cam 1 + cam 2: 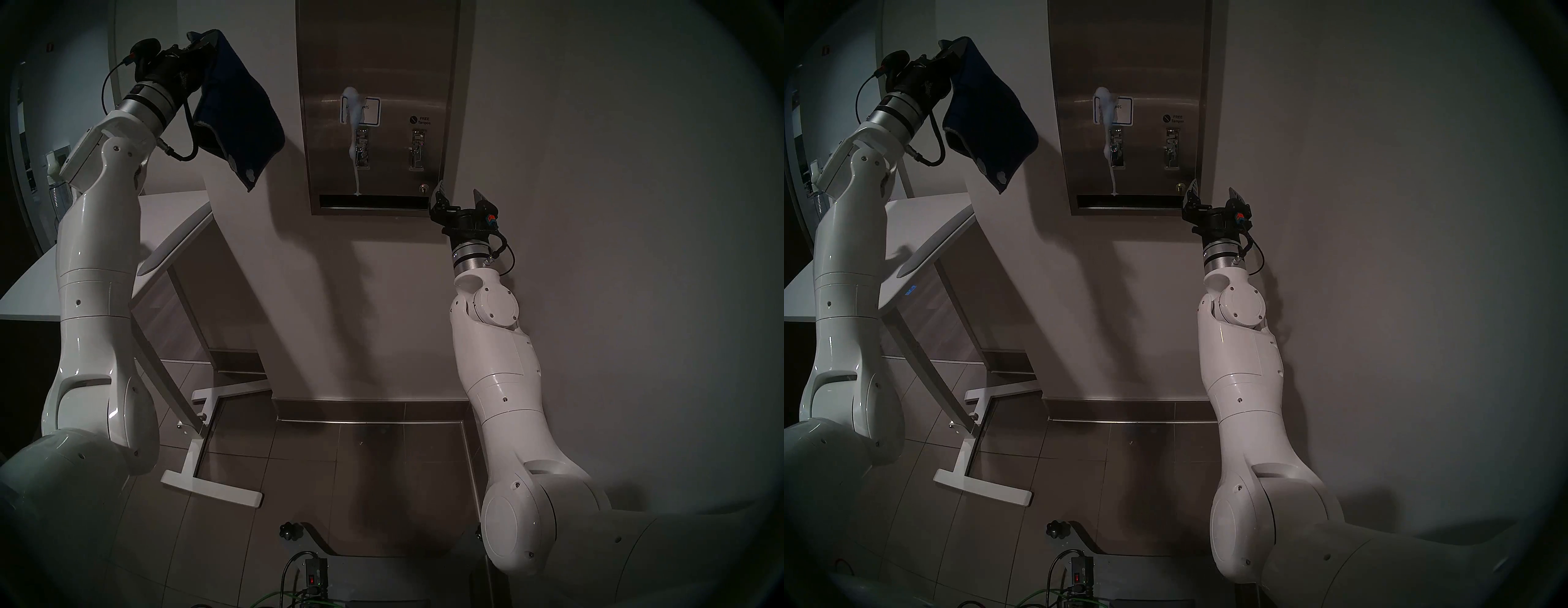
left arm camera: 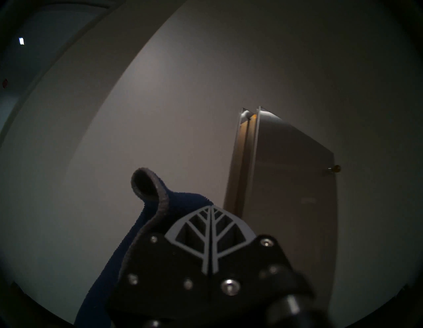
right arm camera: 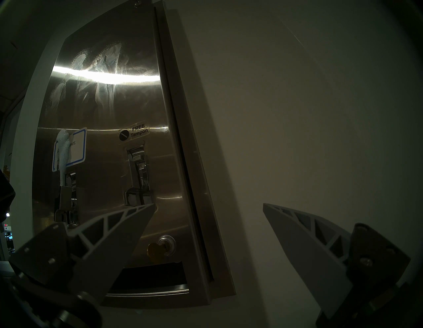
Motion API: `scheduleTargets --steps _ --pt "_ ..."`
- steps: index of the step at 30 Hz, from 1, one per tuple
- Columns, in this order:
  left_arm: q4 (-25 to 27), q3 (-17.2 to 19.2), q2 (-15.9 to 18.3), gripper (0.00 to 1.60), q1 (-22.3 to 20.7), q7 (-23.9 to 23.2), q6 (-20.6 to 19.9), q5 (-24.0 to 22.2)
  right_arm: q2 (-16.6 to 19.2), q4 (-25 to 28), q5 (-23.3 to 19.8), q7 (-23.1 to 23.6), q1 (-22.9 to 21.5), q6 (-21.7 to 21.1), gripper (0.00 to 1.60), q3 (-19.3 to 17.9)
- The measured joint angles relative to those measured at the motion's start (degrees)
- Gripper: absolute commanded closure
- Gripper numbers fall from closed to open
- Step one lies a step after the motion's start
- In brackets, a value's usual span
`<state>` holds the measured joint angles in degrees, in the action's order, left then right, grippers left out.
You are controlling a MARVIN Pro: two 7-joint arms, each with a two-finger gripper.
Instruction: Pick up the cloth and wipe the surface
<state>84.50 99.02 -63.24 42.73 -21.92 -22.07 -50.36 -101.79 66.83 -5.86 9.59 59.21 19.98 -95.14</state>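
navy terry cloth (image 1: 237,123) hangs loose from the left gripper (image 2: 210,210), its fingers pinched on one edge, well left of the steel dispenser front (image 1: 377,63), so it could slip or merely smear the white foam streak (image 1: 354,127), while the right gripper (image 1: 460,196) idles spread and empty.

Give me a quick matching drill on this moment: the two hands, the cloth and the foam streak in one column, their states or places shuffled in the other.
Things:
1. left hand
2. right hand
3. cloth
4. foam streak

States or places:
A. runs down the dispenser front over the label
B. open, empty, by the dispenser's lower right corner
C. shut on fabric, raised left of the dispenser
D. hangs in the air, clear of the steel

Pairs: 1-C, 2-B, 3-D, 4-A
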Motion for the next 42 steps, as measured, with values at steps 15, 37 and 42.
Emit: scheduleTargets --steps 15,37,42 --pt "-4.22 -0.49 4.93 1.60 1.21 -13.93 -11.47 -11.38 0.04 0.20 -0.46 0.82 -0.08 -0.14 0.00 0.12" --pt "-11.28 -5.31 7.92 1.60 -0.24 -29.48 -12.58 -11.46 -0.60 6.67 -5.36 15.32 -1.73 -13.99 0.00 7.96" --pt "-12.60 -6.03 8.44 1.60 -0.99 -31.92 -11.95 -11.09 0.30 9.45 -6.04 20.06 -1.68 -19.55 0.00 10.35"
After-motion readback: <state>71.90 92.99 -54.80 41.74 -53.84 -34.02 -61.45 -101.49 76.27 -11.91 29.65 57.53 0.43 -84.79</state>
